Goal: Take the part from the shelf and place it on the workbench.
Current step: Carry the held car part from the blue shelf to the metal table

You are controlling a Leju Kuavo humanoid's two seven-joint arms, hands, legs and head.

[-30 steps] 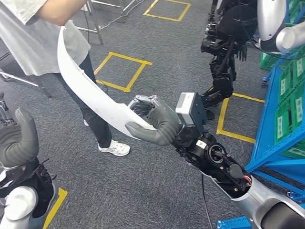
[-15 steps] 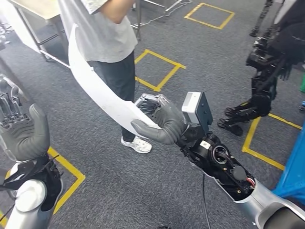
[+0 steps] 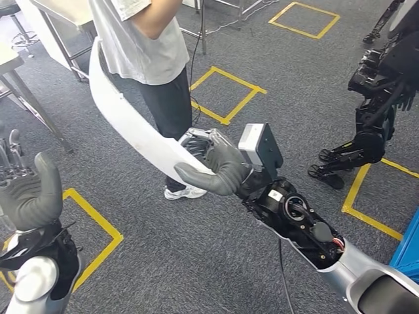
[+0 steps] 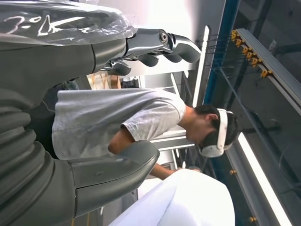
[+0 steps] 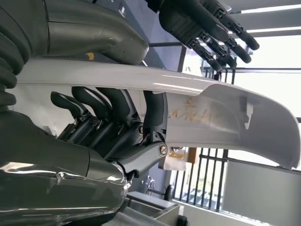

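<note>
The part [image 3: 129,124] is a long, curved white panel. My right hand [image 3: 216,165] grips its near end, thumb on the near side and fingers on the far side. The far end rises toward the left, in front of a person's torso. In the right wrist view the panel [image 5: 213,101] runs across the picture, with my thumb on one face and the dark fingers [image 5: 106,106] curled on the other. My left hand [image 3: 29,193] is raised at the lower left, thumb and fingers [image 4: 156,44] apart, holding nothing. The left wrist view also catches a white end of the panel [image 4: 184,202].
A person [image 3: 143,39] in a grey shirt stands close in front, beside the panel. A metal-legged table [image 3: 59,16] stands at the far left. Another dark robot [image 3: 378,98] is at the right. A blue shelf corner [image 3: 408,245] sits at the lower right. Yellow tape squares [image 3: 230,95] mark the carpet.
The whole picture has shifted as the camera turned left: the blue shelf slid almost out on the right and the table came in. My right hand kept holding the panel.
</note>
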